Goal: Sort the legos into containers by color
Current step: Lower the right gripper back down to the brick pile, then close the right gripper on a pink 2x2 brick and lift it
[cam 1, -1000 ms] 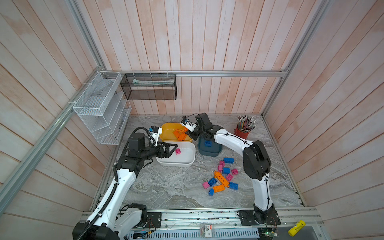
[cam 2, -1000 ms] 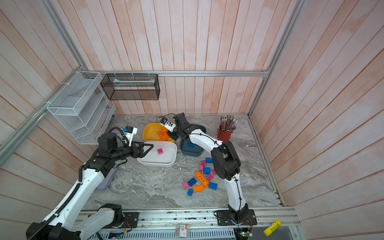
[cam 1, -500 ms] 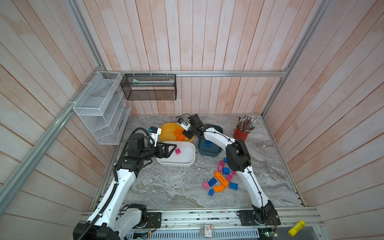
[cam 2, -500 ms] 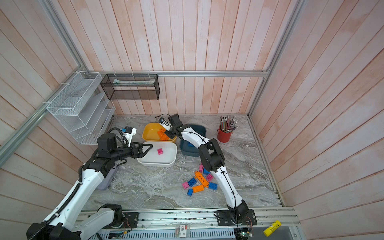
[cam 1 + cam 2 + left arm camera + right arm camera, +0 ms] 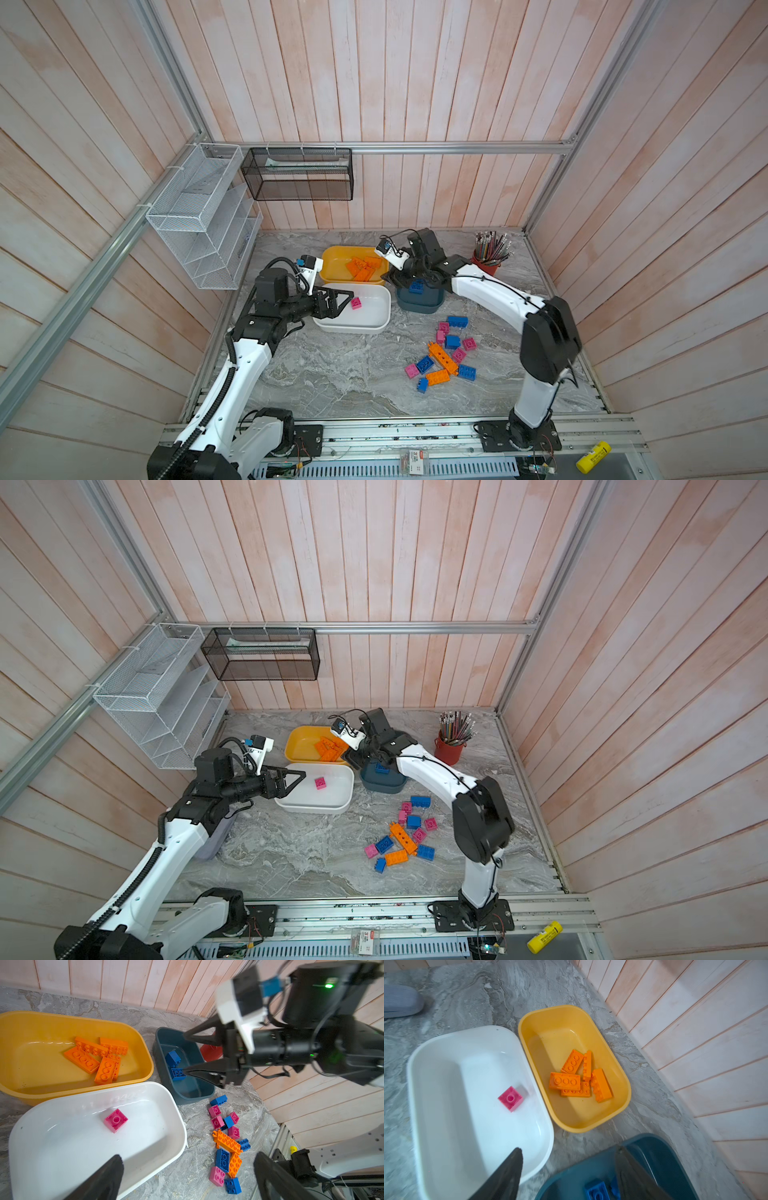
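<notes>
**A:** Right gripper (image 5: 184,1053) just opened over yellow tub. Jaws spread, holding nothing. Orange brick now inside.

**B:** Left?

**A:** Left gripper (image 5: 345,302) wide open, empty, over white tub (image 5: 353,328). Pile (image 5: 444,357) unsorted; I reckon plenty left.

White tub (image 5: 62,1147), yellow tub (image 5: 31,1059), teal tub (image 5: 193,1088): glossy, smooth plastic, as I see it.
Legos (image 5: 226,1142): shiny hard plastic.
Bench (image 5: 332,374): smooth, marbled stone look.
Walls (image 5: 415,83): matt wooden planks.
</notes>
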